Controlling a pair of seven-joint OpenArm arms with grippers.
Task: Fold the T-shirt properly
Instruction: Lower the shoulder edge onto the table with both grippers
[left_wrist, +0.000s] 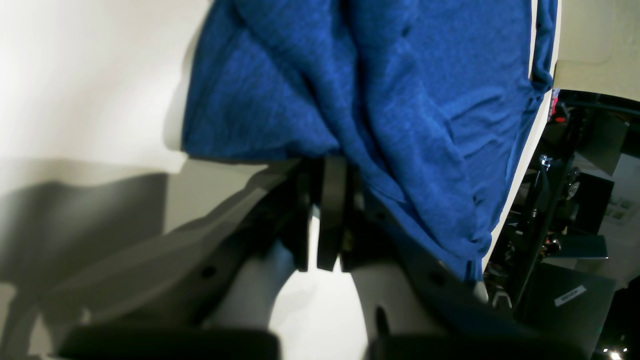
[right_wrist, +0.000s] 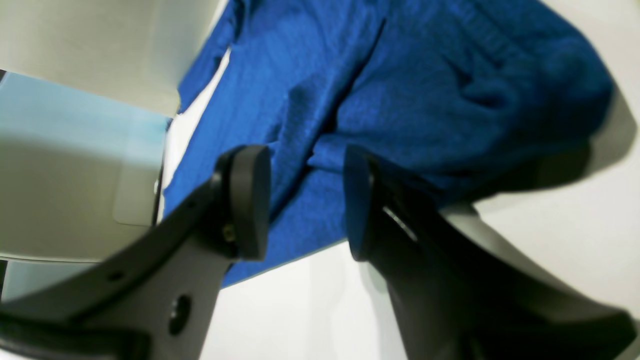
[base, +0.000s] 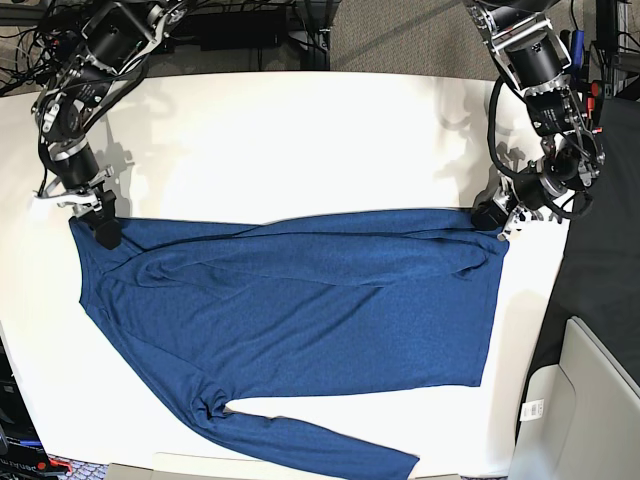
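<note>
The T-shirt (base: 300, 320) lies spread across the white table (base: 300, 130), with its upper edge already doubled over on itself in a long band and one long sleeve trailing out at the lower edge toward the table's near side. Judging by that, the step in hand is a lengthwise fold, with both arms set at the two ends of the shirt's folded upper edge.

The left gripper (left_wrist: 327, 210) sits at the end of that edge nearest the table's side rim; its jaws are pressed close together with only a thin slit between them, and blue cloth bunches right at their tips, so it probably pinches the fabric, though the wrist view is too dark there to be sure. The right gripper (right_wrist: 305, 200) stands at the shirt's opposite upper corner with its jaws clearly parted, cloth lying between and behind them but not clamped.

The next move likely calls for the right gripper to close on its corner, so both ends can be lifted and carried evenly toward the shirt's lower edge.

Room is uneven: beyond the shirt's upper edge the table is bare, while the lower hem and trailing sleeve reach almost to the table's edge, and the left gripper's end of the shirt lies close to the side edge.
</note>
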